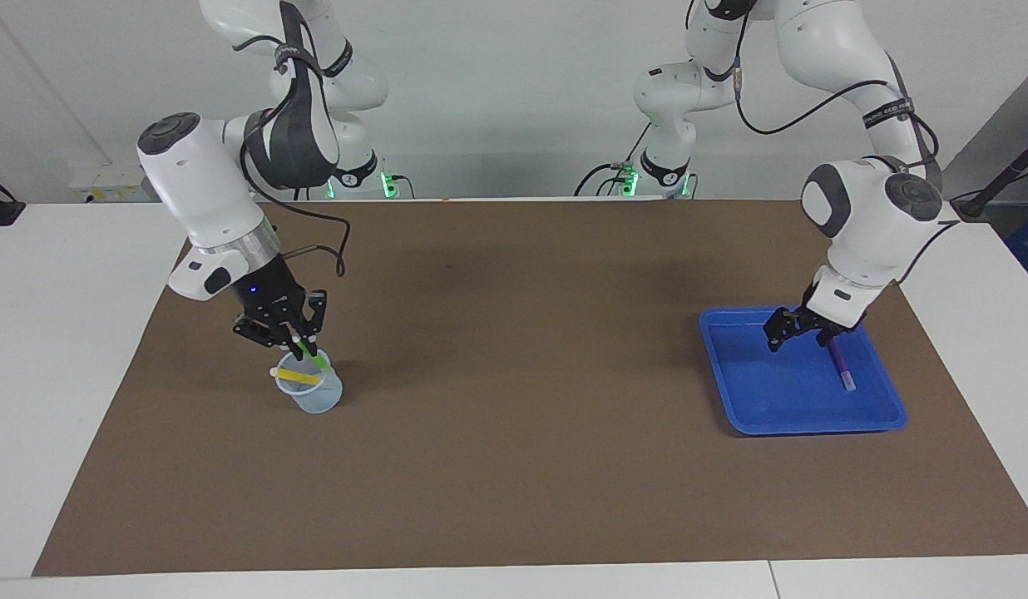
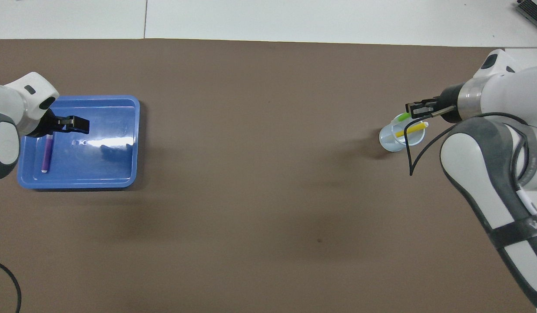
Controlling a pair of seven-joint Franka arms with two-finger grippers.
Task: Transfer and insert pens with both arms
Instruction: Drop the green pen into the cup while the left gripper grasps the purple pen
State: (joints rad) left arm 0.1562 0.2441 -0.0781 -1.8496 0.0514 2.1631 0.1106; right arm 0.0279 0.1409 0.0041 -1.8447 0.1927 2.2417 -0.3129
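My right gripper (image 1: 291,339) (image 2: 415,108) is shut on the green pen (image 1: 308,356) (image 2: 403,116), which slants down with its lower end at the mouth of the clear cup (image 1: 318,398) (image 2: 391,141). The yellow pen (image 1: 296,376) (image 2: 411,128) leans inside that cup. At the left arm's end of the table the purple pen (image 1: 838,366) (image 2: 46,152) lies in the blue tray (image 1: 813,426) (image 2: 99,174). My left gripper (image 1: 801,333) (image 2: 66,126) hangs open over the end of the purple pen farther from the robots, holding nothing.
A brown mat (image 1: 514,466) covers most of the white table. The cup stands toward the right arm's end and the tray toward the left arm's end, with bare mat between them.
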